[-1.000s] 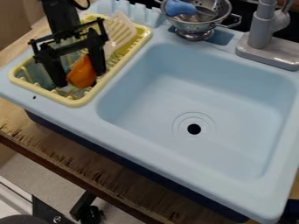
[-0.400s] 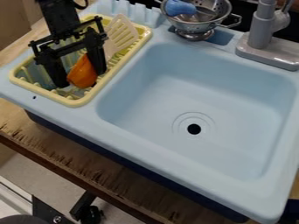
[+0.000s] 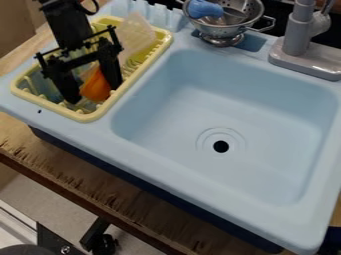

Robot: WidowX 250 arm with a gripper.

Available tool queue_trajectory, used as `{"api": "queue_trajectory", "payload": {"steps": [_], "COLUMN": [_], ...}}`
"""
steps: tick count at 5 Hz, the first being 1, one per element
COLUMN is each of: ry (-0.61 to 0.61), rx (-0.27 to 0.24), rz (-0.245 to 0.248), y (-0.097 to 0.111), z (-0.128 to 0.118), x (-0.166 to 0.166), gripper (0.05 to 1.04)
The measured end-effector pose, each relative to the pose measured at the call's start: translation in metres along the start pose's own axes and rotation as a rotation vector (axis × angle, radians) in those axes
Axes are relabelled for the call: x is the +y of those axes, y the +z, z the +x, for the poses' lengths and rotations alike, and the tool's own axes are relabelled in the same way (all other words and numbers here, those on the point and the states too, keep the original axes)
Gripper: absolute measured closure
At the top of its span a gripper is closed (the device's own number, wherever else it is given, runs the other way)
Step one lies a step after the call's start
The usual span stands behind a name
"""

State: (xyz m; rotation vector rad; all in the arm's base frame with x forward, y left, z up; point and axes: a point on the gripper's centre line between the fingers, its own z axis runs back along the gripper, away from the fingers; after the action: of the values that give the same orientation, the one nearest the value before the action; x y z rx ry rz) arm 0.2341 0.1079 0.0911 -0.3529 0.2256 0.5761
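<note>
Hanging in the view's upper left, the black gripper (image 3: pixel 93 94) is being held with its tips pointing down into a yellow dish rack (image 3: pixel 85 117). The two fingers are being kept visibly apart, and an orange item (image 3: pixel 95 88) is being framed between them, low inside the rack. Whether it is being squeezed or merely flanked cannot be told, since its edges are partly being covered by the fingers. A pale, flat utensil (image 3: pixel 136 36) is being seen upright at the rack's far end, just beside the gripper (its lower part is being hidden). The rack is being supported by the light-blue sink unit (image 3: pixel 153 172), beside the basin (image 3: pixel 180 117), where a round black drain hole (image 3: pixel 221 147) is being shown. Behind the basin, a metal colander (image 3: pixel 223 33) is being carried on the sink's rear edge, with a blue object (image 3: pixel 205 9) being held at its top. Near it, a grey faucet (image 3: pixel 298 37) is being borne by the same edge. The whole unit is being supported by a worn wooden table (image 3: pixel 86 182).
</note>
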Motion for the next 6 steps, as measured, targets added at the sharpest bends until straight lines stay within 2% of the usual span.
{"api": "queue_trajectory", "payload": {"steps": [1,2,3,5,6], "ry": [0.002,0.044,0.023,-0.020,-0.093], "rx": [-0.109,-0.156,-0.157,-0.226,-0.286], "rz": [0.013,-0.004,0.043,0.106,0.117], "y": [0.004,0.034,0.041,0.036,0.023], "z": [0.001,-0.038,-0.048,-0.049,-0.056], "x": [-0.004,-0.048,-0.061,-0.072,-0.086], "gripper": [0.213,0.213,0.213,0.213,0.213]}}
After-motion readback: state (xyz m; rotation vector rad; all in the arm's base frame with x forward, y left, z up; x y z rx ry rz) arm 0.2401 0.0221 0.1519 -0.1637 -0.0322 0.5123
